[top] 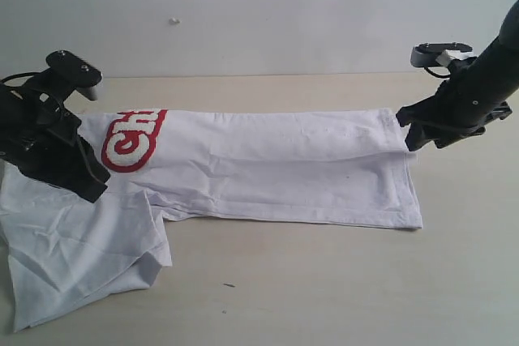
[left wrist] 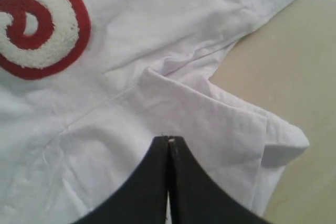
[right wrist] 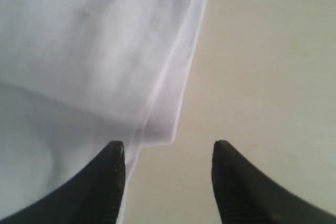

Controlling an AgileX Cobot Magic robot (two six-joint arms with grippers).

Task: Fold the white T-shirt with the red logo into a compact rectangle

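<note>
The white T-shirt lies across the table as a long band folded lengthwise. One sleeve spreads out at the front left. Part of the red logo shows at the band's left end, and its white fuzzy letters fill a corner of the left wrist view. My left gripper is shut, its tips over a folded sleeve edge; no cloth shows pinched between them. My right gripper stands open at the shirt's right end. The layered hem corner lies beside one finger, with bare table between the jaws.
The beige table runs in front of and to the right of the shirt. A small dark speck sits near the front. A pale wall rises behind the table's far edge.
</note>
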